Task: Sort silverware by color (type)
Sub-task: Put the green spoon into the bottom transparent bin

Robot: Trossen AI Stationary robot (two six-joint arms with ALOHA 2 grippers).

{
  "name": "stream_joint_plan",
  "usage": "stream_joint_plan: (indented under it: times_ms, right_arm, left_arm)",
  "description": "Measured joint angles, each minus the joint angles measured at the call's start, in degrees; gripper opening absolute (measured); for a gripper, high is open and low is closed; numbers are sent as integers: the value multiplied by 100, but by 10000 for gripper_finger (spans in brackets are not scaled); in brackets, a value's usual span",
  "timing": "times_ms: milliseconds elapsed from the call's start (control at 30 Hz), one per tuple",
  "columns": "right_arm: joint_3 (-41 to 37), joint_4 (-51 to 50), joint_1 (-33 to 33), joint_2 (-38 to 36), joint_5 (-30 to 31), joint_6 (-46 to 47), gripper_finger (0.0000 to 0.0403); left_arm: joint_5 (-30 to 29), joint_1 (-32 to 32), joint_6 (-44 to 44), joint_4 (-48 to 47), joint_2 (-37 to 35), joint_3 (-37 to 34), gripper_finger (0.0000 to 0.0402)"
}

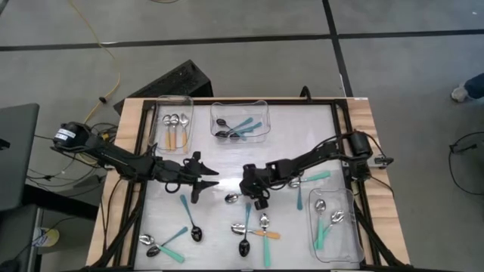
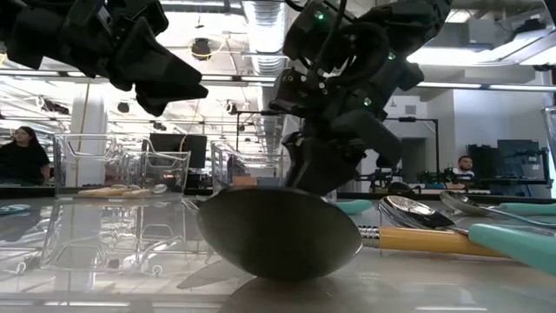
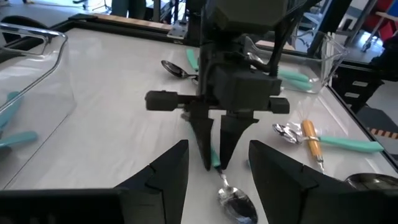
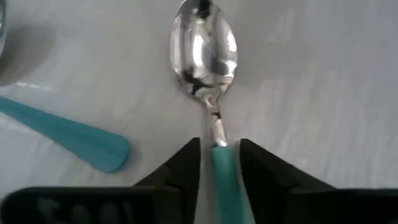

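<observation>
My right gripper [image 1: 246, 190] stands mid-table, fingers pointing down, closing on a teal-handled spoon [image 4: 205, 46] whose shiny bowl [image 1: 232, 199] sticks out toward the table's left. My left gripper [image 1: 210, 178] hovers open and empty just left of it, facing it; its fingers [image 3: 168, 171] frame the right gripper [image 3: 214, 163] in the left wrist view. Loose spoons lie toward the near edge: a teal one [image 1: 190, 217], two at the near left [image 1: 162, 243], and a crossed cluster with an orange handle [image 1: 265, 233]. My right gripper is about to pinch the spoon's teal handle [image 4: 221, 163] between its two fingers, right behind the metal neck near the bowl. The fingers come from above, pointing down, and lie across the handle. The bowl [image 3: 239, 205] lies low at the table surface; I cannot tell whether it rests on the table.
Clear bins: far left with orange-handled spoons [image 1: 175, 125], far middle with teal and blue ones [image 1: 240, 122], near right with teal ones [image 1: 333, 223]. More teal spoons lie right of my right gripper [image 1: 311, 178]. A dark spoon bowl [image 2: 278, 230] fills the low view.
</observation>
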Motion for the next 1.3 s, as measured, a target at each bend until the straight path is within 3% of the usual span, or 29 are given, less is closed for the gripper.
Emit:
stream_joint_plan:
  times_ms: [133,267,400,567,733,900,1000,1100,1300]
  right_arm:
    - [-14,-198,-40,-121,-89,-8,59]
    - [-61,-633,-60,-541,-63,-33,60]
    - [-31,-872,-52,-1533,-63,56,60]
    - [-40,-1311,118,-2823,-70,1048,60]
    - [-27,-2183,572,-3972,261,3251,60]
    - [-31,-4060,1749,-4490,1750,6621,60]
    - [-35,-5202,2683,-4437,2383,8779,60]
    - [-35,-5955,3558,-4136,2475,10642,60]
    - [-39,-6222,4826,-3376,2436,12801,60]
  left_arm:
    - [-2,0,17,52,0,0,153]
    - [4,0,0,54,-2,0,153]
    - [2,0,-29,57,-2,0,153]
    - [-11,0,21,50,-2,2,153]
    - [-1,0,28,36,-2,2,153]
    - [94,2,43,-10,-2,2,153]
    - [96,2,147,-63,-2,3,153]
    - [96,2,340,-62,-2,2,153]
    - [105,2,432,-63,-2,2,153]
